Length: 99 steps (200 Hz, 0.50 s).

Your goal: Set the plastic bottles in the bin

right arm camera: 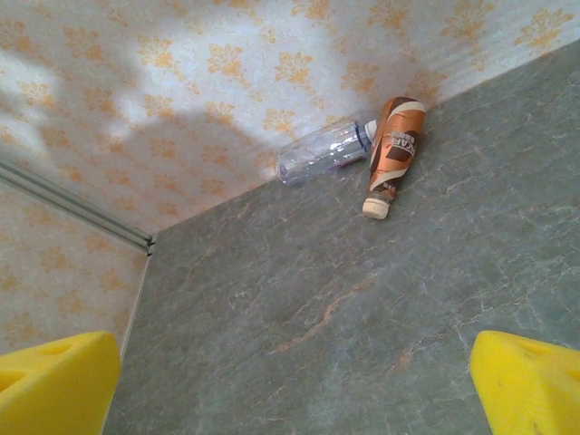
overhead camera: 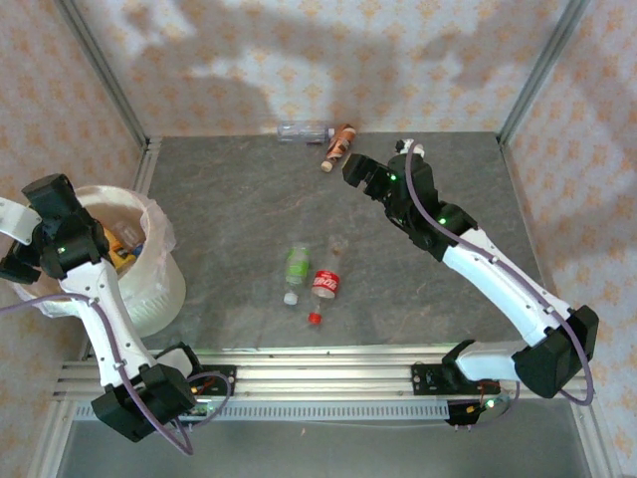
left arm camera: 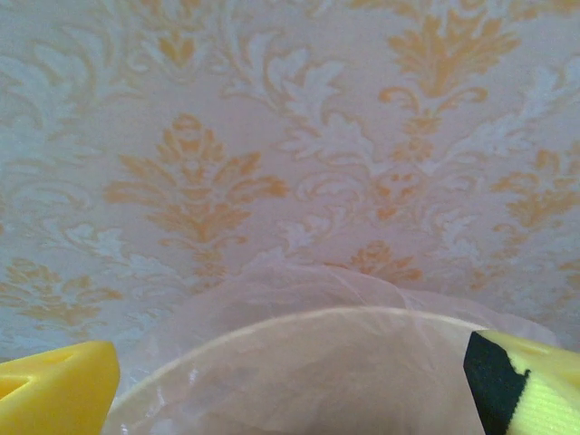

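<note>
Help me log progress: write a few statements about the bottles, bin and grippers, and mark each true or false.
1. The brown-labelled bottle lies against the far wall. True.
2. The right gripper is shut on a bottle. False: it is open and holds nothing.
3. The left gripper is open above the bin. True.
4. Every bottle is in the bin. False: a green-labelled bottle and a red-labelled bottle lie on the table.

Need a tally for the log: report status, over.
Left fingers open, empty, over the bin. Right fingers open, aimed at clear bottle and brown bottle by far wall. Green bottle, red bottle mid-table. Nothing blocking.
</note>
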### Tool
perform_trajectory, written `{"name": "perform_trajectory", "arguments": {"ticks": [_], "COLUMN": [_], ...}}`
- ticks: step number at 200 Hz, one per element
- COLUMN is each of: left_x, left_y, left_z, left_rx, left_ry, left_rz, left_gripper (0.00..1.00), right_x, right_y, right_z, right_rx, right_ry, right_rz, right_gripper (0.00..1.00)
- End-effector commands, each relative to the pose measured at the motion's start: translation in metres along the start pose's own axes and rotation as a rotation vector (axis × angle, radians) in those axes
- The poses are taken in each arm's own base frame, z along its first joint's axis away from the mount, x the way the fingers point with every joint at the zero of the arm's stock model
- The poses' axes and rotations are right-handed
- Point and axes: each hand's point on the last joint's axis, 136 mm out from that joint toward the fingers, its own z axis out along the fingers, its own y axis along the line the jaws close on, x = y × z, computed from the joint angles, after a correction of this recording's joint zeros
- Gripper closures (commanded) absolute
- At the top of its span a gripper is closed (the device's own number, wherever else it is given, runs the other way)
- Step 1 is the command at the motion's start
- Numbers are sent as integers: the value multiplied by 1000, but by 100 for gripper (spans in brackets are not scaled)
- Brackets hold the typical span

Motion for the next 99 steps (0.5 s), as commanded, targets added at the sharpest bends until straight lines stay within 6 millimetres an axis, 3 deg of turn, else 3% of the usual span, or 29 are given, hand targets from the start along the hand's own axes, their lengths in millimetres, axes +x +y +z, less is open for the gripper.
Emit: {"name": "perform_trajectory", "arguments": {"ticks": [1, 39, 79, 99], "left_x": [5, 21, 27, 29], "left_y": [-12, -49, -89, -105], "left_z": [-9, -28, -76, -108], "left_rx": [101, 286, 549, 702], "left_ry": [76, 189, 270, 339], "left_rz": [-57, -111, -165, -214], "left_gripper": [0, 0, 0, 0], "right_x": [0, 13, 43, 71], "right_y": [-6, -23, -69, -96], "right_z": [-2, 9, 17, 19], "right_rx": [25, 103, 309, 404], "right_ry": [-9, 27, 109, 185], "right_rz": [-18, -24, -67, -28], "right_gripper": [1, 1, 1, 1]}}
